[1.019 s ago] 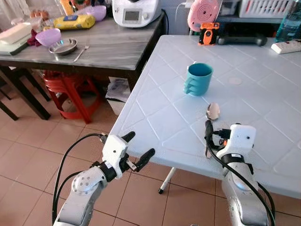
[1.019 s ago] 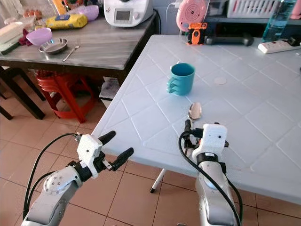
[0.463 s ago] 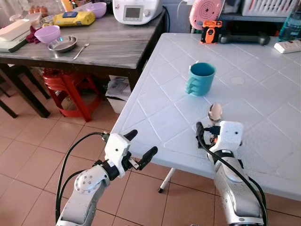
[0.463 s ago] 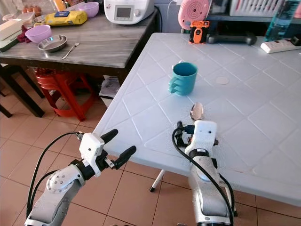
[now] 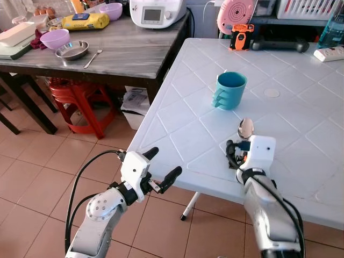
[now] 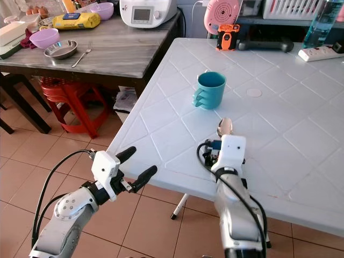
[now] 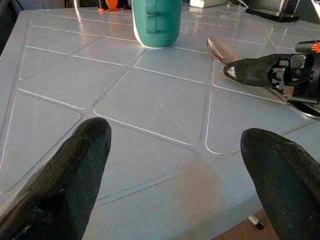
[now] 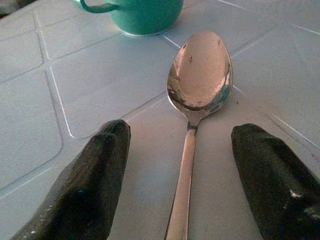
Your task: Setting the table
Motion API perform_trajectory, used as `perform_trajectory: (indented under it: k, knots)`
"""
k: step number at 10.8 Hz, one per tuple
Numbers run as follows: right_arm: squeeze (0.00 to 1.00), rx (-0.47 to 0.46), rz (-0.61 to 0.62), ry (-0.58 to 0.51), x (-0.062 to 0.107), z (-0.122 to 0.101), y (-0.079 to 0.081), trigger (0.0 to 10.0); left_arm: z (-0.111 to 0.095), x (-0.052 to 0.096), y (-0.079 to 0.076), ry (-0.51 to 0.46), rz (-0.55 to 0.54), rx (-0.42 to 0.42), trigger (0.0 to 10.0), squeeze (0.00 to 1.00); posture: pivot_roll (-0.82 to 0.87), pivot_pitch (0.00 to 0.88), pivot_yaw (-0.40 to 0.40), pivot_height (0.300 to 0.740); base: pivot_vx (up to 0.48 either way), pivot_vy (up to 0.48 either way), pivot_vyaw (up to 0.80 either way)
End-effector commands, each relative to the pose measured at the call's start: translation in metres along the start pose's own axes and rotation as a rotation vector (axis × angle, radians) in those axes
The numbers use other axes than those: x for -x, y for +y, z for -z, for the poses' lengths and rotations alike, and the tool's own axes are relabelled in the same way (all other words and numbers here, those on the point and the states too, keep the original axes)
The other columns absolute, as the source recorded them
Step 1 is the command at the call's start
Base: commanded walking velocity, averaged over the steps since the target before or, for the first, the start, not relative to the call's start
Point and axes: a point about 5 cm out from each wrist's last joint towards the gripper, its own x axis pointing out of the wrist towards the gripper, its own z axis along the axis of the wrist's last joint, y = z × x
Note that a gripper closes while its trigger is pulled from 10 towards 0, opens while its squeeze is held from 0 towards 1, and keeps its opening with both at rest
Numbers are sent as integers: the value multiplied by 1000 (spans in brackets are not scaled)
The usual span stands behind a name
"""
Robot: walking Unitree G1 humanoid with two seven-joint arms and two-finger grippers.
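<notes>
My right hand point(image 8: 175, 200) rests low on the pale blue counter point(image 5: 301, 102), its two black fingers point(image 8: 90, 185) spread wide with the spoon point(image 8: 197, 95) lying flat between them. The fingers straddle the spoon's handle without touching it; the bowl faces up and points away from me toward the teal mug point(image 5: 230, 90), which stands upright just beyond the spoon, its handle turned to my left.

My left hand point(image 5: 161, 169) hovers at the near left edge of the counter, above the tiled floor point(image 5: 37, 161), fingers point(image 7: 60, 190) spread apart and holding nothing.

Farther back on the counter sit an orange and black gadget point(image 5: 239, 36), a pink round thing point(image 5: 234, 15) and a white power strip point(image 5: 329, 52). To my left stands a dark wooden counter point(image 5: 129, 54) carrying a purple bowl point(image 5: 55, 38), a steel dish point(image 5: 71, 50), a fork point(image 5: 92, 58), a yellow packet point(image 5: 85, 21) and a white appliance point(image 5: 158, 12). A red stool point(image 5: 80, 102) stands beneath it.
</notes>
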Motion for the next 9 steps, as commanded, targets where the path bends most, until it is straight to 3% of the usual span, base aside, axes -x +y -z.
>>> perform_trajectory:
  k: [1, 6, 9]
  knots:
    - [0, -2, 9, 72, 1, 12, 0, 0, -1, 1, -1, 3, 13, -1, 10000, 0, -106, 104, 98, 740, 0, 0, 0]
    - [0, 21, 61, 198, 1, 28, -12, 0, -2, 1, -3, 4, 36, 12, 10000, 0, -104, 111, 102, 740, 0, 0, 0]
    - [0, 19, 70, 209, 2, 30, -13, 0, -2, 2, -4, 5, 45, 15, 10000, 0, -104, 113, 104, 740, 0, 0, 0]
